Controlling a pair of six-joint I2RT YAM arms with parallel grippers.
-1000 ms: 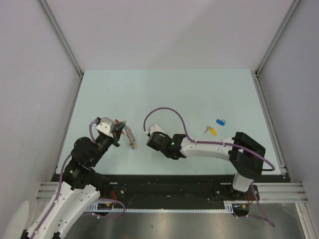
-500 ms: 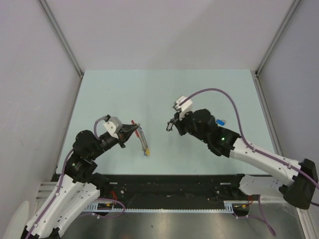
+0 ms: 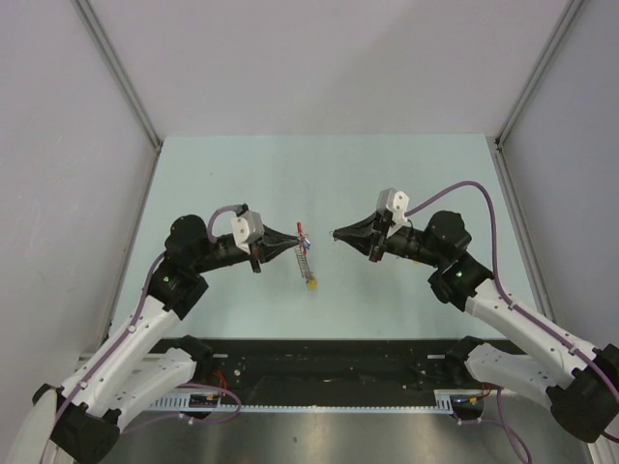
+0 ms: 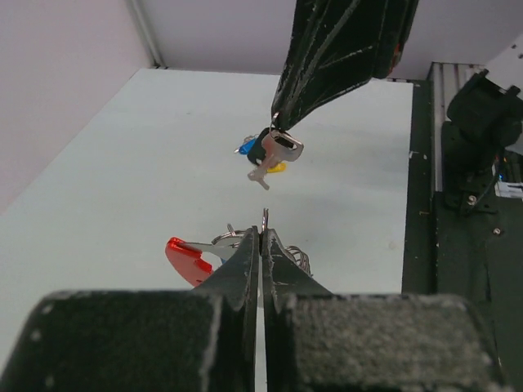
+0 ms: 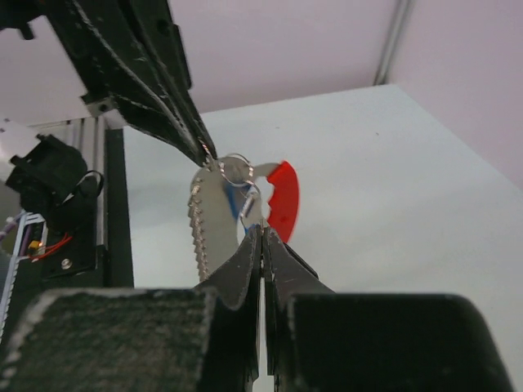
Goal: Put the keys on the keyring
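Observation:
My left gripper [image 3: 293, 238] is shut on the keyring [image 3: 305, 255], a grey metal ring with a red curved section [image 4: 187, 257], and holds it above the table. A yellow piece [image 3: 311, 284] hangs at the keyring's lower end. My right gripper [image 3: 336, 235] faces the left gripper a short way to its right. It is shut on a small silver key with a black tag [image 4: 278, 149]. In the right wrist view the keyring [image 5: 214, 204] hangs from the left fingertips [image 5: 196, 139], just beyond my right gripper [image 5: 261, 234]. In the left wrist view my left gripper [image 4: 263, 229] pinches the ring's thin edge.
A blue tag [image 4: 244, 148] and a yellow tag [image 4: 281, 168] lie on the pale green table [image 3: 242, 184] behind the held key; the right arm hides them in the top view. Grey walls bound the table. A black rail [image 3: 329, 353] runs along the near edge.
My left gripper has carried the keyring right toward the table's middle. My right arm has risen, and its gripper now points left at the keyring.

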